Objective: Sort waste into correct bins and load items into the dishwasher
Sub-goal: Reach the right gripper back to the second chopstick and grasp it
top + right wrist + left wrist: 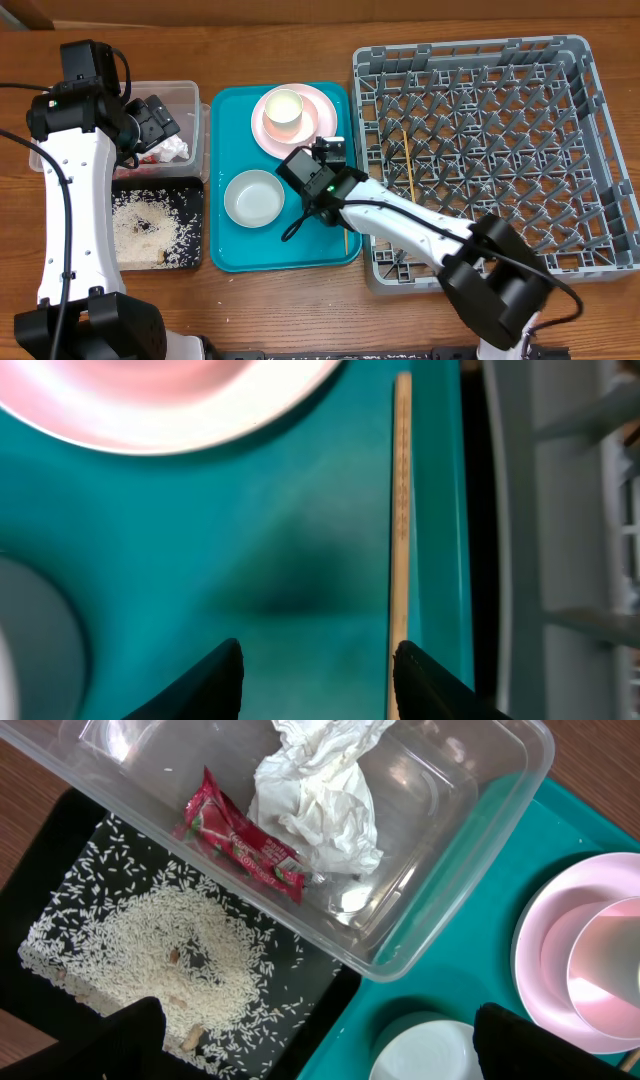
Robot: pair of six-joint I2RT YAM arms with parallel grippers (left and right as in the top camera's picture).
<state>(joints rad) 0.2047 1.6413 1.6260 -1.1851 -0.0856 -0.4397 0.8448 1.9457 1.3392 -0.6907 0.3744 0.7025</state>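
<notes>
Wooden chopstick seemingly grazing half-open right claw.

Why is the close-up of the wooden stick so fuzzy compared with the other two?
Right wrist view: pink plate and dish rack blur, likely too near the lens; a dark shadow sits on the teal tray. Left wrist view: crisp, some glare on the clear tub. Overhead view: sharp and evenly lit.

It looked like a robotics lab bench: two white robot arms at a wooden worktop carrying a grey dish rack.
</notes>
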